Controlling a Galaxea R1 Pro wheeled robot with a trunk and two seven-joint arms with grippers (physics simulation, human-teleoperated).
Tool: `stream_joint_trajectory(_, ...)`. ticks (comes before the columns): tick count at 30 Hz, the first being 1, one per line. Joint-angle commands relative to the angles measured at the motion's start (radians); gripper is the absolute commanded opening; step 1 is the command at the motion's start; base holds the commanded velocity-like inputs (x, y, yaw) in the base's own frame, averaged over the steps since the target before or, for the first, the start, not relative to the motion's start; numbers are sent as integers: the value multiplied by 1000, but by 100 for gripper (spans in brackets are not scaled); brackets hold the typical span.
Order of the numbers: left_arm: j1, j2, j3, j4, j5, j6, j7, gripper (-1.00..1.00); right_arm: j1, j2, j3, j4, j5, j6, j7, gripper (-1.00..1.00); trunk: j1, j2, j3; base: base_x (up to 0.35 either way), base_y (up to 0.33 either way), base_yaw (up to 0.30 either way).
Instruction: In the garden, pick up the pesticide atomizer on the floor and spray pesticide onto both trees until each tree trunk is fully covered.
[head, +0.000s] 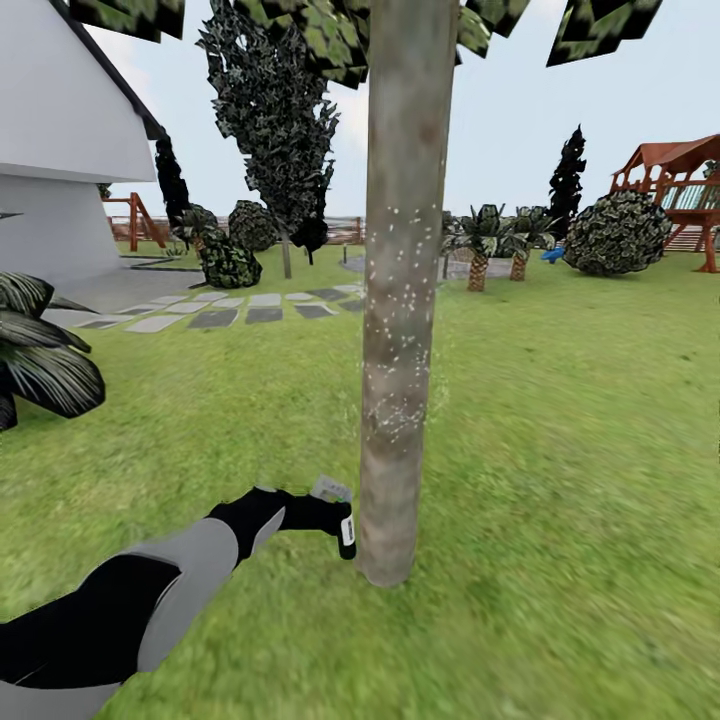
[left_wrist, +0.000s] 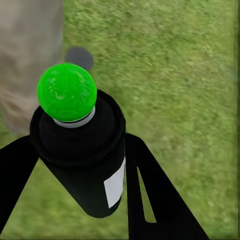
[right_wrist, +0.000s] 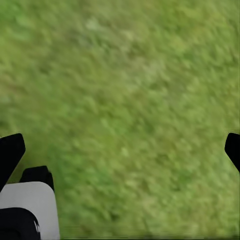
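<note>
Pesticide atomizer is clamped in your left gripper, cap showing green, held low just beside the base of the tree trunk. Trunk has white specks across its middle. Your right gripper is spread wide over grass, holding nothing.

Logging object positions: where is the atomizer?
Head view: atomizer in the left end effector, low beside the trunk base, on its left.
</note>
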Motion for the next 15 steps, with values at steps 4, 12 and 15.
stream_joint_trajectory(4,27,-1,2,-1,0,-7,3,-100,0,0,1,0,1,-1,0,100,0,0,0,-208,0,0)
stream_joint_trajectory(12,42,-1,1,-1,-2,-48,4,-100,0,-7,1,-19,0,-3,-2,100,0,0,0,-230,0,0)
stream_joint_trajectory(15,43,-1,1,-1,-4,-52,19,-100,0,-17,1,-148,1,-4,-21,100,0,0,0,-20,0,0)
